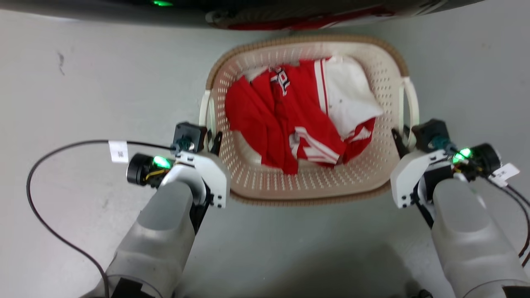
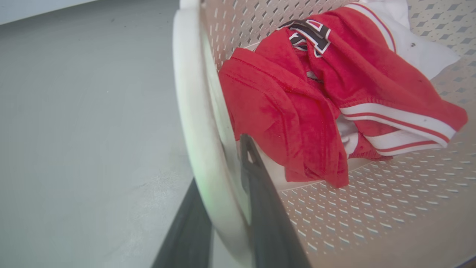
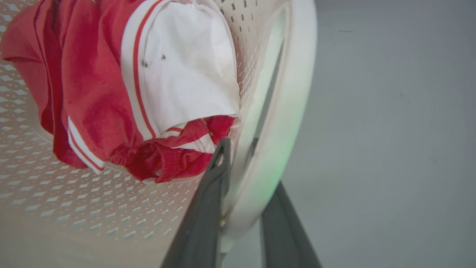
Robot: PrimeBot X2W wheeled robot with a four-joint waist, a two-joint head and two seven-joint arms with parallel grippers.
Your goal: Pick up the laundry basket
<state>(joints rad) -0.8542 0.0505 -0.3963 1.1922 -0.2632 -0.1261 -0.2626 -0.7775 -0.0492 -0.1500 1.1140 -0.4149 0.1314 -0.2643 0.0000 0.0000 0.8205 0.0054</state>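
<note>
The laundry basket (image 1: 314, 184), cream perforated plastic with a brown rim, stands on the grey floor and holds red and white clothes (image 1: 290, 120). My left gripper (image 1: 211, 140) is at its left loop handle (image 1: 203, 111). In the left wrist view the gripper (image 2: 219, 163) has one dark finger (image 2: 260, 193) inside the handle (image 2: 193, 111) and the other outside, closed against it. My right gripper (image 1: 401, 138) is at the right loop handle (image 1: 412, 103). In the right wrist view the gripper (image 3: 241, 149) clamps that handle (image 3: 290, 111) between its fingers.
A dark machine front (image 1: 124, 10) with a green light and a red reflection of the clothes at its edge runs along the top, just beyond the basket. A black cable (image 1: 37, 198) loops over the floor at the left. Grey floor (image 1: 83, 82) surrounds the basket.
</note>
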